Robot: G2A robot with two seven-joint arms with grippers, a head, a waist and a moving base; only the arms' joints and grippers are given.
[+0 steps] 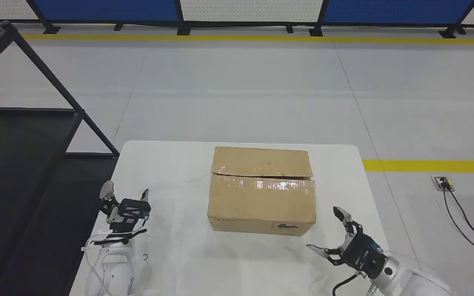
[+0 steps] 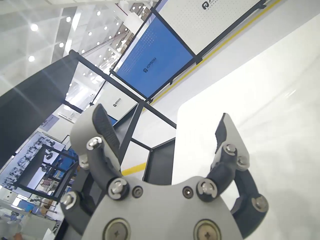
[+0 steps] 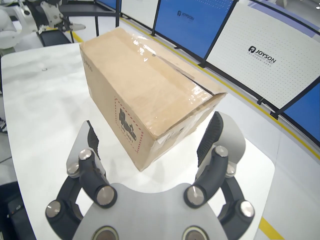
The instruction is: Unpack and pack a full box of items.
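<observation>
Taped box (image 1: 261, 191) on table (image 1: 170, 177); right end effector (image 1: 324, 230) near, agape.

Taped cardboard box (image 1: 261, 194) sits closed mid table (image 1: 167, 174), L gripper (image 1: 126, 197) well off its left side, R gripper (image 1: 324, 230) near its front-right corner, both w/ fingers spread

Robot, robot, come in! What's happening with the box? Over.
Left gripper open, empty. Right gripper open, facing brown cardboard box. Box closed, taped, on white table. Nothing between.
</observation>
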